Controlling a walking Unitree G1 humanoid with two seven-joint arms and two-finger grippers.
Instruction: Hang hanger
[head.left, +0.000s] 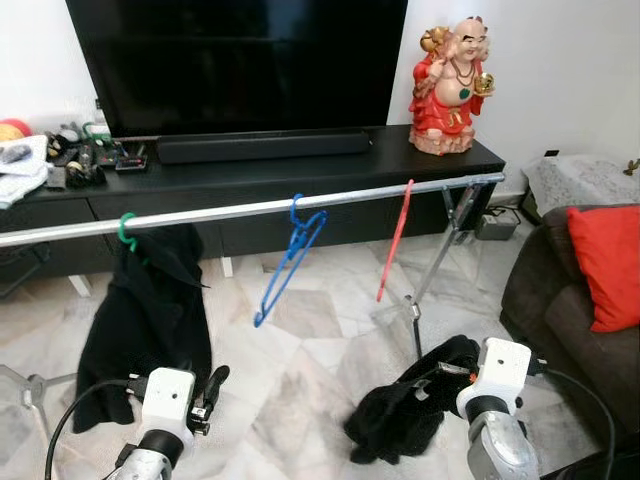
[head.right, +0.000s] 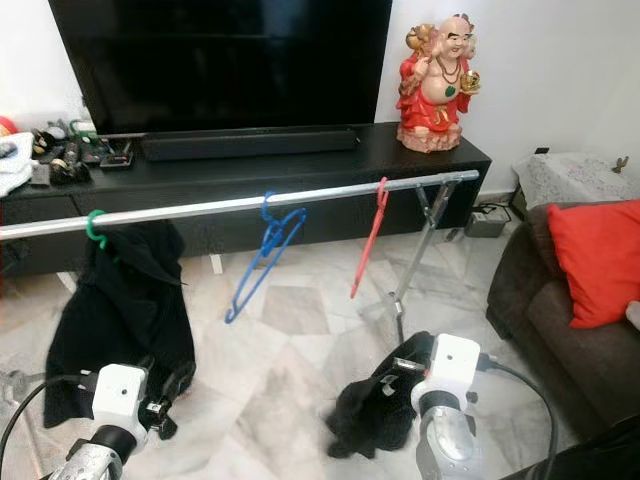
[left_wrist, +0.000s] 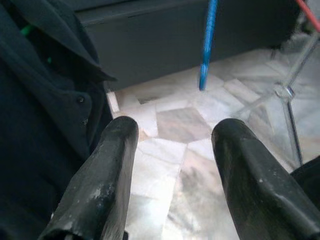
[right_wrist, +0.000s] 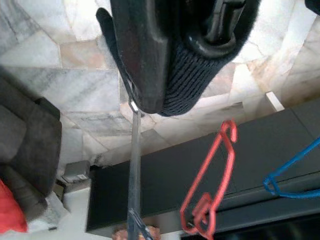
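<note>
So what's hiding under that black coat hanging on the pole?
A green hanger hook pokes out above the black coat on the pole. The rest of that hanger is covered by the cloth, so its shape can't be seen.

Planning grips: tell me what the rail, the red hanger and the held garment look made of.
Rail: looks metal, a shiny silver tube. Red hanger: thin, evenly coloured, likely plastic or coated wire. Black garment, held in the right hand: ribbed knit weave, matte, probably wool or acrylic.
</note>
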